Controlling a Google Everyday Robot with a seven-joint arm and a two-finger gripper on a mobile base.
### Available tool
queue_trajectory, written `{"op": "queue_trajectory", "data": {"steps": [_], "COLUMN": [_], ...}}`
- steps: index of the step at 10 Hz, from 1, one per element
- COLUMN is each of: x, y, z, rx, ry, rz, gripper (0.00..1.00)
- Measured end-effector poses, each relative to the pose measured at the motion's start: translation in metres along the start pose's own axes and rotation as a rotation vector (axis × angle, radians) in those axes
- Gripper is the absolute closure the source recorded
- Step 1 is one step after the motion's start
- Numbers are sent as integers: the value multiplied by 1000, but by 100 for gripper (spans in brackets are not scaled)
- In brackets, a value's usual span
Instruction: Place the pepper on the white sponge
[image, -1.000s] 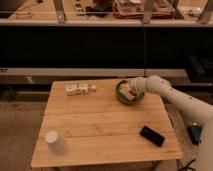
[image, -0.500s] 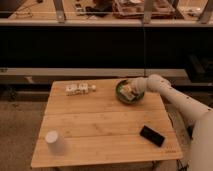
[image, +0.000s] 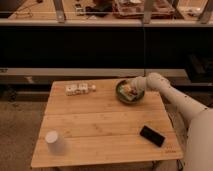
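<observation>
Gripper (image: 131, 90) inside green bowl (image: 122, 97), grip state indiscernible; pepper unseen; blind lift risks tipping bowl off wooden table (image: 100, 125).

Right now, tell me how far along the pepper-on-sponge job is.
Done: the arm has reached the green bowl at the table's far right, and the hand sits over the bowl's contents. In hand: apparently working inside the bowl; I cannot make out the pepper or the white sponge there, nor any grasp. Left: confirming the pepper rests on the sponge, then withdrawing.
</observation>
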Motion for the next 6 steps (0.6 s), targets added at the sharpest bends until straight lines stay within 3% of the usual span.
{"op": "queue_trajectory", "data": {"steps": [4, 6], "x": [-6, -6], "y": [1, -1], "z": [4, 5], "rx": [9, 18], "ry": [-21, -25], "rz": [-16, -20], "gripper": [24, 20]}}
